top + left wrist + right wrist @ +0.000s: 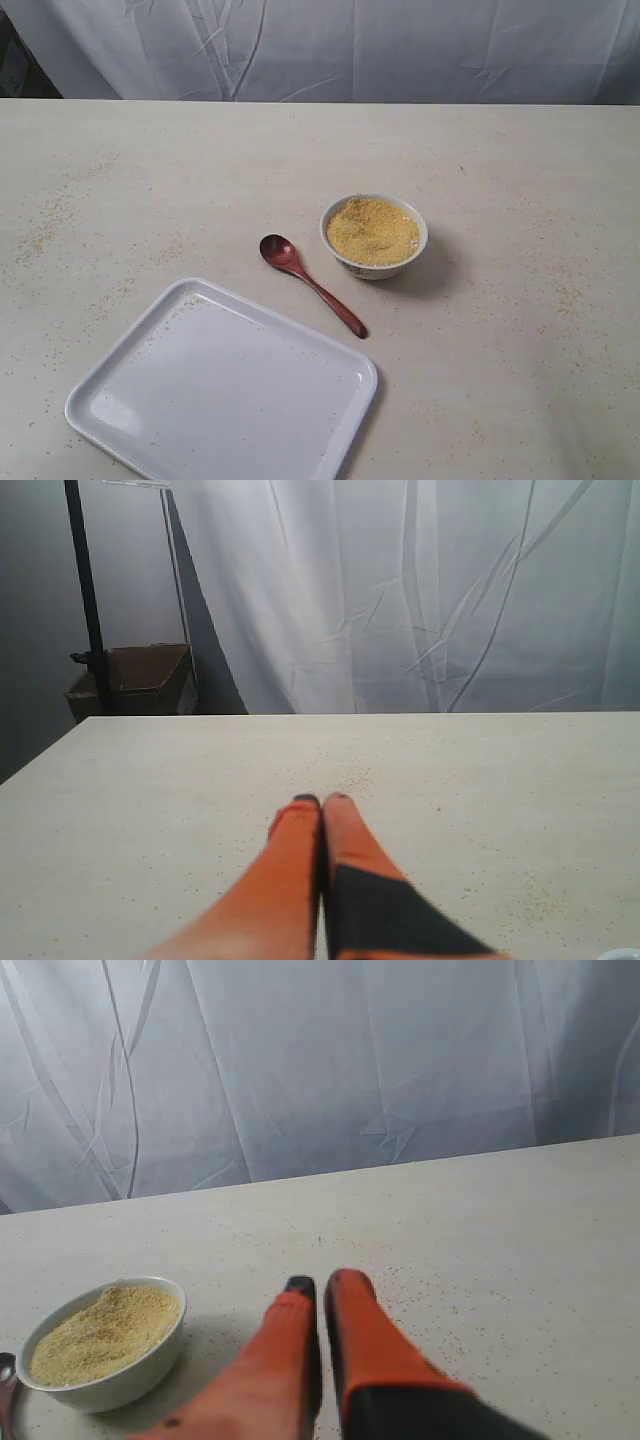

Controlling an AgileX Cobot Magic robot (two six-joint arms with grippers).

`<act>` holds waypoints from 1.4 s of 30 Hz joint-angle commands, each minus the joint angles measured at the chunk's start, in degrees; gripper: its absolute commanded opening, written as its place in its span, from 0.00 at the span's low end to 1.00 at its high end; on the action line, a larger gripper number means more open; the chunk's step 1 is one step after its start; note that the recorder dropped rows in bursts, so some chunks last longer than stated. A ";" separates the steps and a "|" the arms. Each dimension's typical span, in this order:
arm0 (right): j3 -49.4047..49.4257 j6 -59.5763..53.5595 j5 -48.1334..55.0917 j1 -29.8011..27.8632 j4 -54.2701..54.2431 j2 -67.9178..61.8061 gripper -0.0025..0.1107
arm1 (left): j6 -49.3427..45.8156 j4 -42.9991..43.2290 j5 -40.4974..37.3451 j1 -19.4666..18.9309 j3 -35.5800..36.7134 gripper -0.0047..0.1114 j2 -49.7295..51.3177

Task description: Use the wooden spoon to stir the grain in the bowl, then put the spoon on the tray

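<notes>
Wooden spoon (310,283) lies flat on the desk (520,340), between the bowl (398,266) and the tray (220,385), touching neither. Grain (372,230) sits heaped in the bowl. Left gripper (321,802) hovers over the desk, jaws pressed together. Right gripper (318,1285) hangs near the bowl, jaws together too, gripping nothing.

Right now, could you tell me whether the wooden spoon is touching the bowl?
Apart. The exterior view shows a strip of bare table between the wooden spoon and the bowl.
</notes>
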State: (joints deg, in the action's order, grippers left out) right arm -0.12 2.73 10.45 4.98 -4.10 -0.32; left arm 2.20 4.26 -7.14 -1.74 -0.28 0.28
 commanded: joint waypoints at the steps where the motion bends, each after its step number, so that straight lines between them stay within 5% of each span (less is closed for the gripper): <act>1: 0.12 -0.09 -0.29 -0.23 0.16 0.32 0.08 | 0.25 -0.13 -0.08 0.26 0.28 0.04 -0.28; 12: 0.12 0.03 -1.52 -0.23 -0.72 0.32 0.08 | 0.15 -0.13 -0.08 0.26 0.28 0.04 -0.28; 20: 0.12 1.02 -13.98 -0.23 -12.02 0.32 0.08 | 0.15 -0.13 -0.08 0.26 0.28 0.04 -0.28; 25: -7.25 0.89 -12.95 -0.23 -12.02 -1.33 0.08 | 0.15 -0.13 -0.08 0.26 0.28 0.04 -0.28; 27: -10.32 0.76 -12.07 -0.23 -12.02 -4.66 0.01 | 0.15 -0.13 -0.08 0.26 0.28 0.04 -0.28; 36: -23.76 -4.79 2.24 1.43 -13.64 -33.56 0.01 | 0.15 -0.13 -0.08 0.26 0.28 0.04 -0.28; 42: -28.01 -20.71 3.05 14.70 -26.04 -52.66 0.01 | 0.15 -0.13 -0.08 0.26 0.28 0.04 -0.28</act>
State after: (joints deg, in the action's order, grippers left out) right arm -26.35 -11.59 13.20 14.10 -25.87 -46.02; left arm 2.20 4.26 -7.14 -1.74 -0.28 0.28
